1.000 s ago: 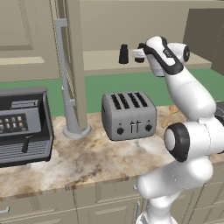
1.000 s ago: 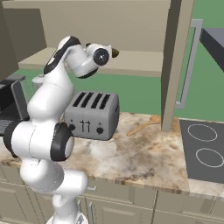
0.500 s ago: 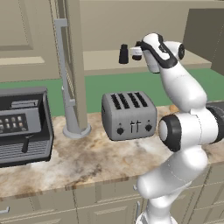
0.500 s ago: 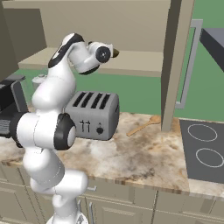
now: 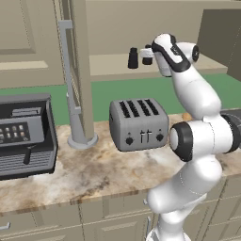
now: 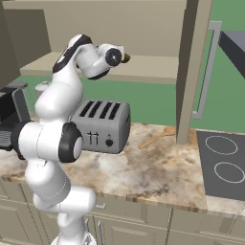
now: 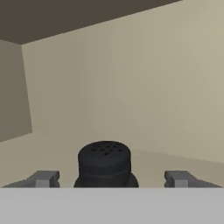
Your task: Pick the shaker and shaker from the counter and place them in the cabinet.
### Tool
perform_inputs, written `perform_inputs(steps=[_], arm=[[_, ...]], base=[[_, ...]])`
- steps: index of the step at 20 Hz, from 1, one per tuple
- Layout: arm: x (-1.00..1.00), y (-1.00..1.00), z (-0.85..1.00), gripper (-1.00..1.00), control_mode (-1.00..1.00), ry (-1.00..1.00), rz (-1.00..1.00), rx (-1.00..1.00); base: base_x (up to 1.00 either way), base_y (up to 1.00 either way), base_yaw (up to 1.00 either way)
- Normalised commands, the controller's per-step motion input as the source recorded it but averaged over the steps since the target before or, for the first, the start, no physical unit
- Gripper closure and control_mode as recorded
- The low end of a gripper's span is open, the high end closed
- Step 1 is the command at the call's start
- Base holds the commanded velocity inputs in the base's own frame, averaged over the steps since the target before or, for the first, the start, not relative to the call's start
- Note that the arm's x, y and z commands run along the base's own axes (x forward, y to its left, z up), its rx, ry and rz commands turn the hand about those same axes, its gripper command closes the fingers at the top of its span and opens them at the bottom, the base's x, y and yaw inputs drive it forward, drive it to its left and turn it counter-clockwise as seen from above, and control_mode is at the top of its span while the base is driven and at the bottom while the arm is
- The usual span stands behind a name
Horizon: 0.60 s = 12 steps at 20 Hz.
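Note:
A small black shaker (image 5: 133, 58) stands upright on the tan shelf of the cabinet (image 5: 106, 67). My gripper (image 5: 144, 55) is right beside it, reaching into the cabinet from the right. In the hand view the shaker's perforated top (image 7: 104, 160) sits low and close between my gripper (image 7: 112, 179) jaws, which stand wide apart. Both fingertips (image 7: 44, 178) are clear of the shaker, so the gripper is open and holds nothing. The cabinet door (image 5: 80, 70) hangs open with its long silver bar handle (image 5: 67, 75) toward me.
A grey toaster (image 5: 139, 123) stands on the marble counter under my arm, with a black coffee machine (image 5: 23, 134) at the left. A tan wooden spoon (image 6: 155, 138) lies by the open cabinet door (image 6: 193, 72), and a stovetop (image 6: 222, 165) is at the right.
The jaws have opened and let go of the shaker, which now stands on the cabinet shelf. The hand has moved up a little.

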Motion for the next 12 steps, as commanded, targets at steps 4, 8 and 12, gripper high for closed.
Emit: perform_inputs(steps=[4,8,12], arm=[[-0.46,-0.22,0.06,-1.0,-1.0,-0.02,0.02,0.0],[-0.96,-0.57,0.0,-1.0,-1.0,-0.1,0.04,0.0],[-1.0,-0.56,-0.01,-1.0,-1.0,-0.07,0.05,-0.03]], base=[[0.0,0.0,0.0],[0.0,0.0,0.0],[0.0,0.0,0.0]])
